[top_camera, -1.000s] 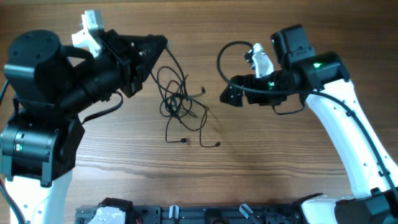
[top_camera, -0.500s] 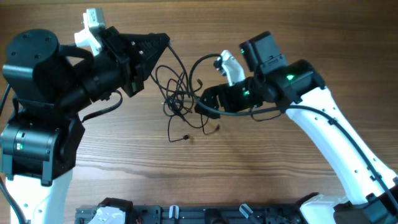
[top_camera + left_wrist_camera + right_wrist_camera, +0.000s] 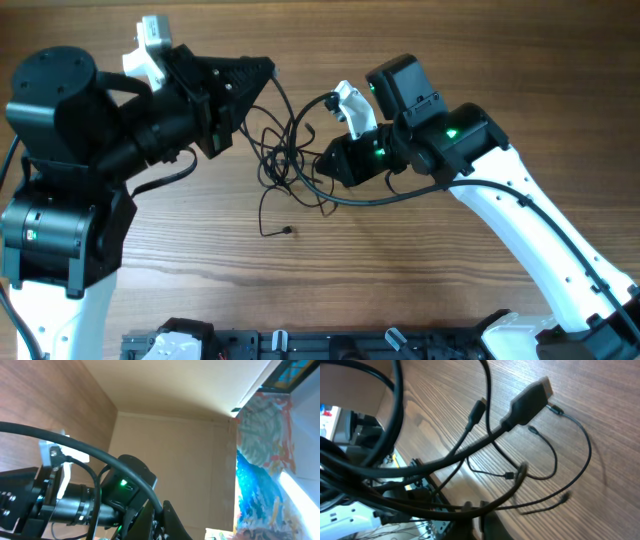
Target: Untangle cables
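The cables (image 3: 285, 150) form a loose black tangle hanging above the wooden table between the two arms, and one plug end (image 3: 288, 232) trails toward the front. My left gripper (image 3: 262, 72) is above the tangle's upper left, shut on a strand that rises to it. The left wrist view shows that gripper (image 3: 157, 515) pinching a black cable (image 3: 100, 457) that arcs away. My right gripper (image 3: 325, 165) is at the tangle's right side. In the right wrist view it (image 3: 476, 507) is shut on a strand, with a larger plug (image 3: 530, 402) and thin cords (image 3: 552, 462) beyond.
A thick black cable (image 3: 400, 192) loops under the right arm close to the tangle. Black equipment (image 3: 300, 345) lines the table's front edge. The bulky left arm (image 3: 90, 130) fills the left side. A wall and a colourful painting (image 3: 265, 465) show in the left wrist view.
The right gripper moved left into the tangle and went from open to shut on a strand. The tangle's lower ends shifted slightly left. The left gripper stayed in place.
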Available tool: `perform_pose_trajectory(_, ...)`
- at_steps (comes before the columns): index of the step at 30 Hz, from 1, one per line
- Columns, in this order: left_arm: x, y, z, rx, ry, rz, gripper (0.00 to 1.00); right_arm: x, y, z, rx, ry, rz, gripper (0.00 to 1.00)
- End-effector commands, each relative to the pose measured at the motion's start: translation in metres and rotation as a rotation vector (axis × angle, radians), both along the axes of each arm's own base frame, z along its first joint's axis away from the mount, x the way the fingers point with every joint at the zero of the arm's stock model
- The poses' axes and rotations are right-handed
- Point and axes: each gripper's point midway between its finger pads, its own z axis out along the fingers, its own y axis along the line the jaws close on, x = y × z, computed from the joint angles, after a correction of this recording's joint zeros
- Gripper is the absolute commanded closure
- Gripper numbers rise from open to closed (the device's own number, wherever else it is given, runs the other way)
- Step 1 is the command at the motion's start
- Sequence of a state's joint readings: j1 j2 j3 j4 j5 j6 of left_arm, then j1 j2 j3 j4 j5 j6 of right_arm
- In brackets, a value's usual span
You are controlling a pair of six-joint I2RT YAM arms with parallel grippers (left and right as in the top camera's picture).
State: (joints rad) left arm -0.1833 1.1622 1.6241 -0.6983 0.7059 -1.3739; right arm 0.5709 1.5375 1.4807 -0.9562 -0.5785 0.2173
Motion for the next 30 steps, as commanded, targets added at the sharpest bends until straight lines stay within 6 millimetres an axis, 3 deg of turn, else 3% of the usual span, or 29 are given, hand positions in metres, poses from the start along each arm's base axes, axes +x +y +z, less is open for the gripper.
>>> perform_pose_trajectory(1,-0.003,-0.003,-0.003,0.003,0.015,-0.027,0.96,0.001,0.001,-0.008,-0.018,0.009,0.003,0.96)
perform_pose_trajectory(7,-0.004,-0.003,-0.004,0.019,0.000,-0.032,0.96,0.011,-0.005,-0.012,-0.064,-0.030,-0.034,0.96)
perform_pose_trajectory(8,-0.004,-0.003,-0.004,0.019,0.001,-0.032,0.96,0.015,-0.009,-0.015,-0.090,-0.046,-0.054,0.92)
perform_pose_trajectory(11,-0.004,-0.003,-0.004,0.019,0.001,-0.032,0.96,0.025,-0.018,-0.020,-0.145,-0.068,-0.118,0.36)
perform_pose_trajectory(13,-0.004,-0.003,-0.004,0.019,0.001,-0.032,0.96,0.029,-0.019,-0.020,-0.154,-0.091,-0.126,0.06)
perform_pose_trajectory(14,-0.004,-0.003,-0.004,0.019,0.001,-0.032,0.96,0.031,-0.018,-0.019,-0.153,-0.111,-0.108,0.00)
perform_pose_trajectory(22,-0.004,-0.003,-0.004,0.019,0.001,-0.032,0.96,0.026,-0.003,-0.015,-0.099,-0.224,0.099,0.00)
perform_pose_trajectory(27,-0.004,-0.003,-0.004,0.019,0.001,-0.032,0.96,0.041,0.007,-0.007,-0.061,-0.289,0.091,0.01)
perform_pose_trajectory(30,-0.004,-0.003,-0.004,0.019,0.001,-0.032,0.96,0.049,0.012,-0.005,-0.041,-0.323,0.087,0.14)
